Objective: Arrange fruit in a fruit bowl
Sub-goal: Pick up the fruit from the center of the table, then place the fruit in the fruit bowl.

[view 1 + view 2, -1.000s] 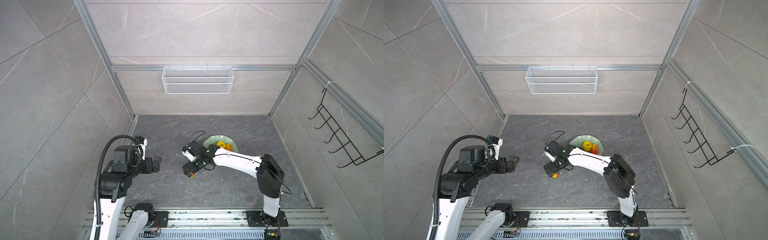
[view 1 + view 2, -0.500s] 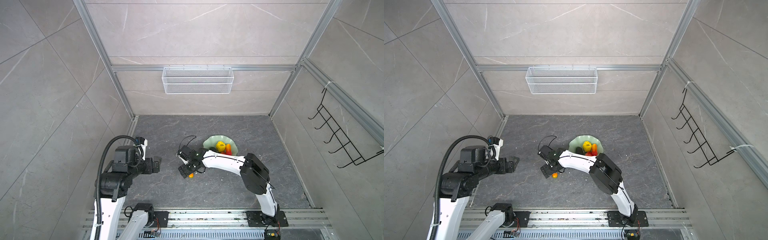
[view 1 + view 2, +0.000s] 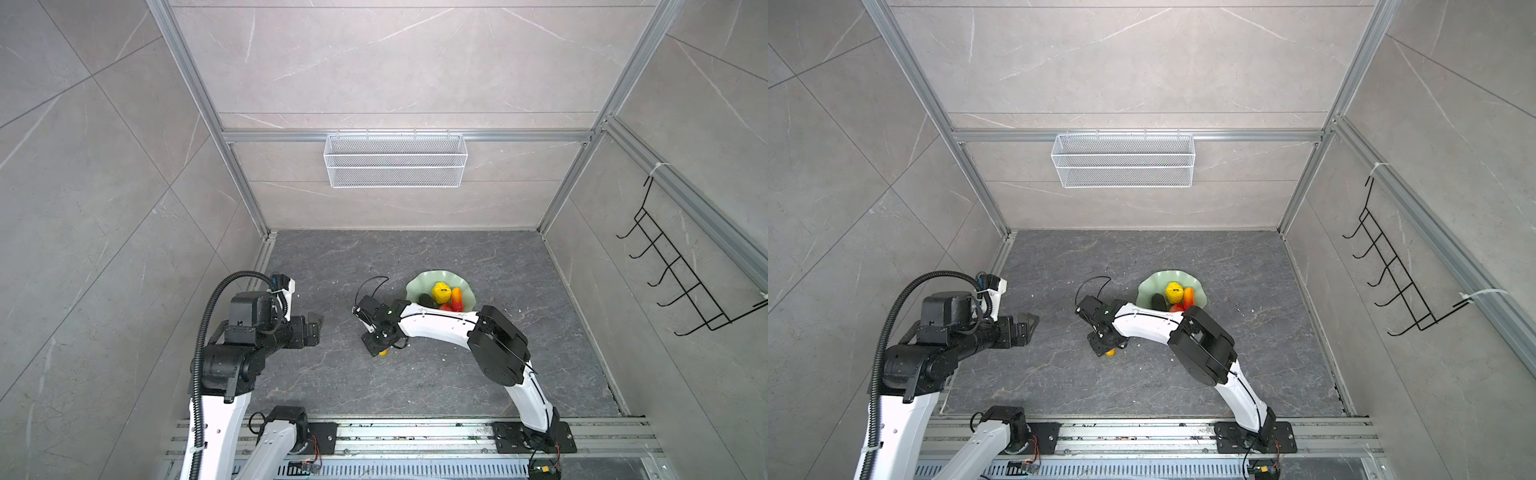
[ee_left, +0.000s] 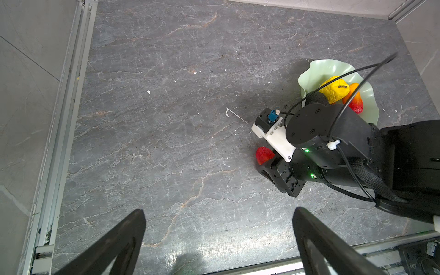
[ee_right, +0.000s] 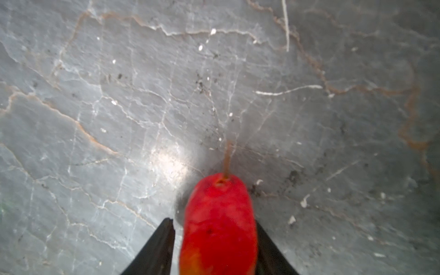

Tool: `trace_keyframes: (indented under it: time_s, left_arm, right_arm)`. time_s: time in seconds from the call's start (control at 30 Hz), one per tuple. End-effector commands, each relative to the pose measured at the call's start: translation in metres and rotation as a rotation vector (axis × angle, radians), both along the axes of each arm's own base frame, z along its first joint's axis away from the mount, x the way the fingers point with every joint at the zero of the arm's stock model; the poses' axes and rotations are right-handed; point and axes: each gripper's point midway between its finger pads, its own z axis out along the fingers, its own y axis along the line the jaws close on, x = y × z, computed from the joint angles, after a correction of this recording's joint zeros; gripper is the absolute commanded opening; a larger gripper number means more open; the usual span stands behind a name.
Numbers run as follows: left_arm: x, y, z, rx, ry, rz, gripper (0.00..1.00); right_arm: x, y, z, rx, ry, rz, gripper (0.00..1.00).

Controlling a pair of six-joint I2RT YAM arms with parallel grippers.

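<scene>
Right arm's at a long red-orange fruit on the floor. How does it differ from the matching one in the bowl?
The floor fruit lies on the grey floor, outside the bowl; the bowl fruit rests inside it. The floor fruit sits between the right gripper's fingers; the bowl fruit has no gripper at it, only the yellow fruit and a red fruit beside it. Both are elongated, red shading to orange.

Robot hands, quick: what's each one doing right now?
Left hand: open, empty.
Right hand: around the red fruit; cannot tell whether it grips it.
</scene>
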Motion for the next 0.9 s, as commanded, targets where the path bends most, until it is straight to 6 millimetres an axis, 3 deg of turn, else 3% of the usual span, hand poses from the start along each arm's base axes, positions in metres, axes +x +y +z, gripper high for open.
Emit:
trace_keyframes:
  time_s: [0.0,0.1,0.23,0.37,0.47,0.67,0.87]
  left_arm:
    - [0.001,0.0,0.0,0.002,-0.003,0.0,1.0]
    - [0.003,0.0,-0.001,0.003,-0.002,-0.005,1.0]
    - [0.007,-0.003,-0.002,0.0,0.004,-0.017,1.0]
    - [0.008,-0.003,0.001,0.002,0.0,-0.024,1.0]
    - [0.007,-0.003,0.003,0.001,-0.007,-0.026,1.0]
    - [0.008,-0.006,0.001,-0.015,-0.002,-0.028,1.0]
    - [0.006,-0.005,0.006,-0.016,-0.011,-0.023,1.0]
  right_arm:
    - [0.006,0.006,0.014,0.02,-0.02,-0.006,0.45]
    - [0.008,0.008,0.039,0.047,-0.051,0.0,0.35]
    - [0.017,0.003,0.094,0.102,-0.136,-0.009,0.34]
    - [0.039,-0.025,0.15,0.153,-0.243,-0.069,0.34]
    - [0.065,-0.06,0.172,0.155,-0.308,-0.135,0.35]
    - [0.122,-0.128,0.182,0.166,-0.382,-0.279,0.34]
    - [0.155,-0.152,0.159,0.105,-0.428,-0.249,0.35]
